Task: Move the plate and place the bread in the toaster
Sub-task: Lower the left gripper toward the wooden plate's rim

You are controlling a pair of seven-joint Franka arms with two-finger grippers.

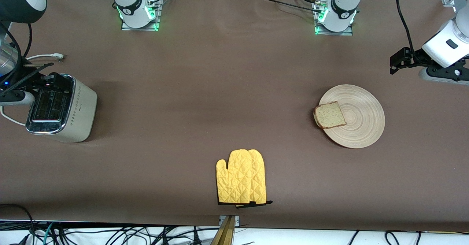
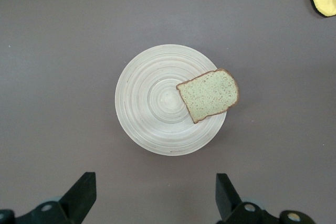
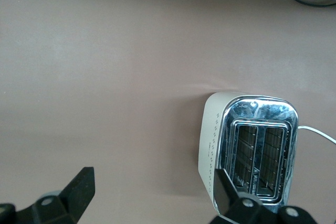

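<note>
On the table, by the plate: everything below is placed against the plate [image 1: 361, 126], which lies toward the left arm's end.
Bread: the bread [image 1: 329, 115] lies flat on the plate's edge toward the right arm's end, one crust corner overhanging the rim.
Toaster: the toaster [image 1: 60, 107] stands well apart from the plate, at the right arm's end, both slots empty, white cord trailing off.
Oven mitt: a yellow oven mitt [image 1: 242, 182] lies nearer the front camera than the plate, between plate and toaster.
Left gripper: the left gripper [image 2: 155, 195] hangs above the table just beside the plate, jaws wide, holding nothing.
Right gripper: the right gripper [image 3: 152, 195] hangs over the toaster, jaws wide, holding nothing.
Risk, plate: likely the overhanging slice slides off if the plate is tilted or jerked.
Risk, bread: a hard pinch may tear the slice; a skewed one may catch the slot's chrome lip.
</note>
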